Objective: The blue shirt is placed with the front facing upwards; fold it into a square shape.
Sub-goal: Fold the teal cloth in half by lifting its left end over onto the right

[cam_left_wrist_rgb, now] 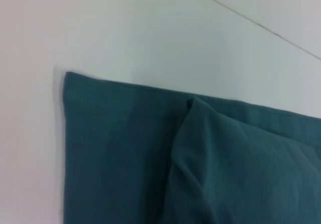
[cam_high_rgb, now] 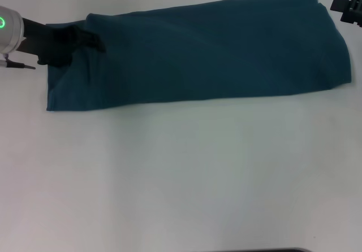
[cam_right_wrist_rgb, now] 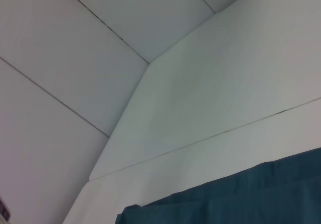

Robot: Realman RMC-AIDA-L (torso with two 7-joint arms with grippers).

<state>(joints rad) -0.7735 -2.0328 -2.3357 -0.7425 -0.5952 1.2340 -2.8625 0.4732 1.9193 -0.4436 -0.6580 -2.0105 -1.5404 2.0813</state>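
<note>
The blue shirt [cam_high_rgb: 215, 48] lies on the far part of the white table as one long folded band running left to right, with no lettering showing. My left gripper [cam_high_rgb: 85, 40] is over the band's left end, on top of the cloth where an upper layer is bunched up. The left wrist view shows that corner of the blue shirt [cam_left_wrist_rgb: 150, 158] with a raised crease in the top layer. My right gripper [cam_high_rgb: 346, 8] hangs just past the band's far right corner, off the cloth. The right wrist view catches only an edge of the blue shirt [cam_right_wrist_rgb: 241, 199].
The white table [cam_high_rgb: 181, 178] stretches bare from the shirt's near edge to the front. White wall panels [cam_right_wrist_rgb: 125, 58] with thin seams stand behind the table.
</note>
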